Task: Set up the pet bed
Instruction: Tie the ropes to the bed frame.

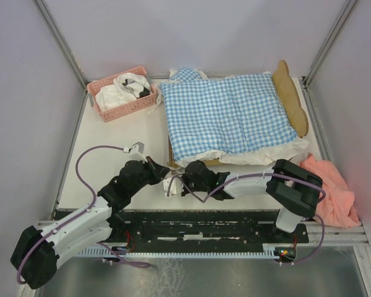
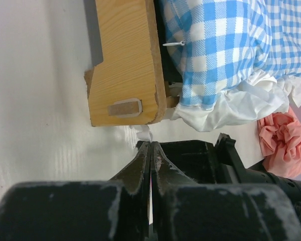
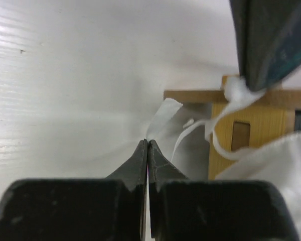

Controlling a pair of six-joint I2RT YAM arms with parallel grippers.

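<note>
Just beyond the left fingers and right fingers, both pressed together, lies the pet bed.

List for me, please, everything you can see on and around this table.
pet bed: one, light wood, far middle of the table
gingham bedding: one, blue and white, on the pet bed
white sheet: one, white, bulging from under the bedding
white ties: count unclear, white, by the bed's near-left corner
basket: one, pink, far left, holding white cloths
salmon cloth: one, pink-orange, near right
table: one, white, under everything
left hand: one, black, shut near the white ties
right hand: one, black, shut on the white ties
</note>
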